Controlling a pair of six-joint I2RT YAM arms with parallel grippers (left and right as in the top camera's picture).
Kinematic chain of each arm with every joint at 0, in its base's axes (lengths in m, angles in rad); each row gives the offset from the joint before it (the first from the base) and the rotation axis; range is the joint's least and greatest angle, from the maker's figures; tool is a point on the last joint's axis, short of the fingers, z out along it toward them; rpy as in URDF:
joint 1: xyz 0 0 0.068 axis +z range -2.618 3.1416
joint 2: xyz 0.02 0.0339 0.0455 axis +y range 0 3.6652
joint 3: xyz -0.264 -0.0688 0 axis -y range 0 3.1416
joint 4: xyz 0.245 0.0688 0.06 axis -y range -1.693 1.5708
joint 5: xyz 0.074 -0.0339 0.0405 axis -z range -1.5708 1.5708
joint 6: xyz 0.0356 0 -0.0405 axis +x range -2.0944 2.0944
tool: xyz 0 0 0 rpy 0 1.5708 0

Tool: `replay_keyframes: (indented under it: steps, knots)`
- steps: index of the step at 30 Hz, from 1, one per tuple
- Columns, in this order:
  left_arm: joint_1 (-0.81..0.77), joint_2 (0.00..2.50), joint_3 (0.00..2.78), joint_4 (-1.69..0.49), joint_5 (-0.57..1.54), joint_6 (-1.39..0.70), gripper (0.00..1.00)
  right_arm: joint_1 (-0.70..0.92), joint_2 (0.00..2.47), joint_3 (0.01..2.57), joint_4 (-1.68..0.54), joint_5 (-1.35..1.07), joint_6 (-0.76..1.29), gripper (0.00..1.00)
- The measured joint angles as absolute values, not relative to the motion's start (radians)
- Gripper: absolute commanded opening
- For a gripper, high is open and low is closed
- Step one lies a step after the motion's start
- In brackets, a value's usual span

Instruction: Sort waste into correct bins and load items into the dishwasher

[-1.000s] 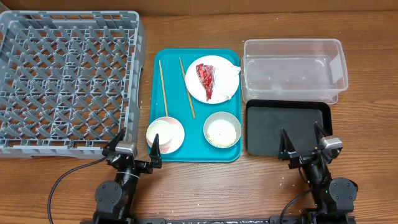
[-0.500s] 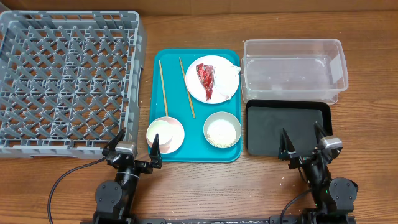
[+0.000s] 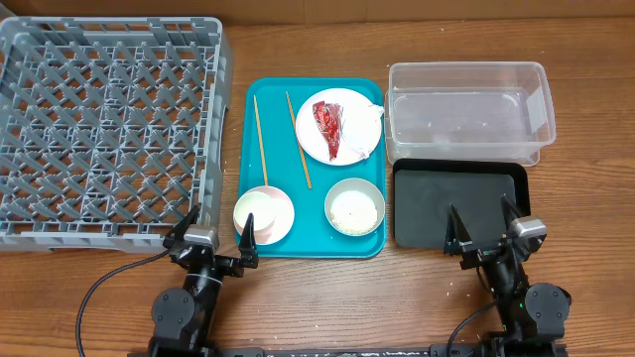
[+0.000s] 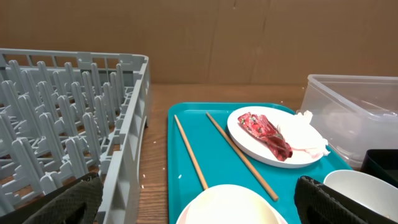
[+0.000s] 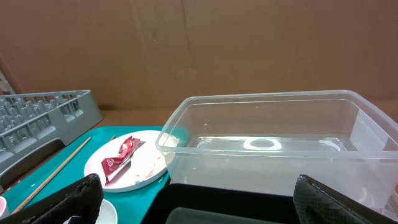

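On the teal tray (image 3: 317, 213) a white plate (image 3: 307, 134) carries the red wrapper (image 3: 328, 124) and a crumpled napkin (image 3: 372, 117). Two chopsticks (image 3: 262, 139) lie to its left. Below them sit a pale pink bowl (image 3: 263, 213) and a grey-green bowl (image 3: 334, 198) holding white rice. The grey dish rack (image 3: 109, 129) fills the left. A clear tub (image 3: 466, 109) and a black tray (image 3: 456, 203) lie at the right. My left gripper (image 3: 220, 230) stands open just before the pink bowl (image 4: 230, 202). My right gripper (image 3: 480, 223) stands open over the black tray's (image 5: 205, 199) near edge, empty.
Brown cardboard walls the back of the table. A few white grains lie on the wood between the rack (image 4: 68, 124) and the teal tray. Bare wooden tabletop runs along the front, around both arm bases.
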State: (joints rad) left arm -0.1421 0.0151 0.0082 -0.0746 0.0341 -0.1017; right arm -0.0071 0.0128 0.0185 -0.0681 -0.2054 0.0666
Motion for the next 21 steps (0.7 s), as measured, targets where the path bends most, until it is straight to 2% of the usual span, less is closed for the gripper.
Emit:
replay_keyframes:
  steps: [10, 17, 21]
  knots:
    - [-0.142, 0.015, 0.008, -0.075, 0.019, -0.128, 1.0, -0.007, 0.013, 0.019, -0.068, -0.205, 0.067, 1.0]
    - [-0.142, 0.015, 0.008, 0.071, 0.078, -0.42, 1.0, -0.007, 0.013, 0.019, -0.025, -0.293, 0.067, 1.0]
    - [-0.142, 0.015, 0.008, 0.167, 0.109, -0.5, 1.0, -0.007, 0.013, 0.021, -0.035, -0.424, 0.069, 1.0]
